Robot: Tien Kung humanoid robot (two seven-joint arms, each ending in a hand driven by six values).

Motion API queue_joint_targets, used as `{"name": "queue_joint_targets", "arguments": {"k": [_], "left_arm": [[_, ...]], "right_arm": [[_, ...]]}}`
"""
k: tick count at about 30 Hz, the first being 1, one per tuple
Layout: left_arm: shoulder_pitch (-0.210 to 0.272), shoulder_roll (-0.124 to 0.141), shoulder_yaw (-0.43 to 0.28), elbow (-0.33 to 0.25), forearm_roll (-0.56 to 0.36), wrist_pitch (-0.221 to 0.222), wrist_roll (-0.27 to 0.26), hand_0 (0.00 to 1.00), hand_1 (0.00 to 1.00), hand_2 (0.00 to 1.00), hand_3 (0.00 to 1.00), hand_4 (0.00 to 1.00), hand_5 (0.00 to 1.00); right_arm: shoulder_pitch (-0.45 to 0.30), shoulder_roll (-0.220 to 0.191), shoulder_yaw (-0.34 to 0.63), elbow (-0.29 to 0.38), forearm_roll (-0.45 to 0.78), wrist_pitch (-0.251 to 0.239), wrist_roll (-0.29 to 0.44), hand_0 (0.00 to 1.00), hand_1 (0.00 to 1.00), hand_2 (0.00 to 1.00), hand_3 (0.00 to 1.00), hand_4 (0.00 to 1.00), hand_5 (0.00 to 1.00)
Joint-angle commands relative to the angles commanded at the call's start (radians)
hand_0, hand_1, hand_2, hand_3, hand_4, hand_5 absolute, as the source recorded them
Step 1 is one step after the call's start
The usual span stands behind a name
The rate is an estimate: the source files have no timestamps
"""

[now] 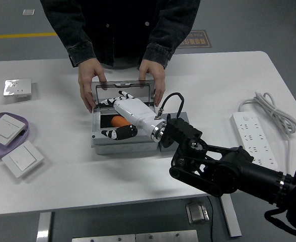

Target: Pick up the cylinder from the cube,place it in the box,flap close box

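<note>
I see the white table [208,85] filling most of the view, grey floor beyond it at 12 o'clock with a yellow line at 11 and a floor sign at 1. A person in a dark jacket [123,25] stands at the far side, both hands on the box: one hand [90,83] on its far left corner, the other hand [154,80] on its far right corner, gripping the upright flap [124,88]. My right arm [228,169] comes in from 4 o'clock, black links bent at the elbow, the white forearm running toward 10 over the grey box [133,145] at center. The right hand [120,113] is over the open box, palm down, fingers spread and loose, gripping nothing; thumb tip toward 9 o'clock. The orange cylinder [119,121] lies in the box just under the hand, on its side; I cannot tell if the fingers touch it. At 3 o'clock a white power strip [252,137] with its coiled cable [276,113]. At 9 o'clock a purple plate [22,132] bearing one wall switch [4,127], a second switch [22,159] just beside it at 8, and a white socket [18,87] at 10, well apart.
</note>
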Motion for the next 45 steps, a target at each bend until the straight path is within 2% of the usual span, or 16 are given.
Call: {"name": "queue_joint_targets", "arguments": {"k": [4, 5, 10, 11, 16, 17, 22, 23, 31, 37, 41, 45], "left_arm": [[-0.001, -0.002, 0.005, -0.001, -0.006, 0.0, -0.002, 0.614, 0.629, 0.606, 0.626, 0.714, 0.262], [-0.001, -0.003, 0.005, -0.001, -0.007, 0.0, -0.002, 0.614, 0.628, 0.606, 0.626, 0.713, 0.259], [0.0, -0.005, 0.006, 0.0, -0.009, 0.001, -0.002, 0.614, 0.628, 0.606, 0.626, 0.713, 0.259], [-0.001, -0.005, 0.007, 0.0, -0.01, 0.001, -0.002, 0.614, 0.628, 0.606, 0.626, 0.712, 0.259], [-0.004, -0.004, 0.009, 0.0, -0.014, 0.001, -0.004, 0.614, 0.628, 0.606, 0.626, 0.712, 0.259], [-0.004, -0.003, 0.009, 0.0, -0.014, 0.0, -0.004, 0.614, 0.627, 0.606, 0.626, 0.713, 0.258], [-0.008, -0.002, 0.006, -0.001, -0.008, 0.0, -0.002, 0.614, 0.627, 0.606, 0.626, 0.713, 0.258], [-0.009, -0.001, 0.006, -0.001, -0.007, 0.0, -0.001, 0.614, 0.627, 0.606, 0.626, 0.71, 0.253], [-0.014, 0.008, -0.005, -0.001, 0.009, 0.0, 0.005, 0.614, 0.628, 0.605, 0.625, 0.709, 0.249], [-0.02, 0.011, -0.003, -0.001, 0.008, -0.001, 0.004, 0.613, 0.627, 0.605, 0.625, 0.709, 0.25], [-0.019, 0.011, -0.004, -0.001, 0.008, -0.001, 0.006, 0.613, 0.627, 0.605, 0.625, 0.709, 0.248], [-0.019, 0.01, -0.001, -0.001, 0.005, 0.0, 0.005, 0.613, 0.627, 0.605, 0.625, 0.709, 0.248]], "right_arm": [[-0.018, -0.034, 0.013, 0.068, 0.103, -0.017, 0.042, 0.993, 0.831, 0.775, 0.801, 0.818, 0.365], [-0.022, -0.045, 0.015, 0.088, 0.135, -0.02, 0.053, 0.99, 0.81, 0.761, 0.787, 0.876, 0.389], [-0.023, -0.105, 0.018, 0.183, 0.309, -0.019, 0.096, 0.99, 0.81, 0.761, 0.787, 0.876, 0.389], [-0.02, -0.115, 0.018, 0.198, 0.343, -0.019, 0.1, 0.936, 0.773, 0.731, 0.742, 0.8, 0.366], [0.01, -0.155, 0.032, 0.24, 0.503, -0.016, 0.106, 0.936, 0.773, 0.731, 0.742, 0.8, 0.366], [0.019, -0.159, 0.037, 0.238, 0.532, -0.015, 0.106, 0.875, 0.743, 0.716, 0.712, 0.781, 0.378], [0.081, -0.168, 0.057, 0.176, 0.637, -0.014, 0.103, 0.875, 0.743, 0.716, 0.712, 0.781, 0.378], [0.095, -0.167, 0.06, 0.159, 0.649, -0.012, 0.101, 0.776, 0.693, 0.703, 0.71, 0.774, 0.376], [0.193, -0.148, 0.032, 0.006, 0.724, 0.008, 0.105, 0.766, 0.686, 0.695, 0.709, 0.769, 0.37], [0.218, -0.139, -0.01, -0.112, 0.779, 0.034, 0.117, 0.767, 0.69, 0.696, 0.708, 0.753, 0.356], [0.217, -0.147, -0.04, -0.14, 0.799, 0.046, 0.125, 0.758, 0.69, 0.692, 0.711, 0.743, 0.348], [0.207, -0.163, -0.063, -0.122, 0.799, 0.048, 0.123, 0.758, 0.69, 0.692, 0.711, 0.743, 0.348]]}}
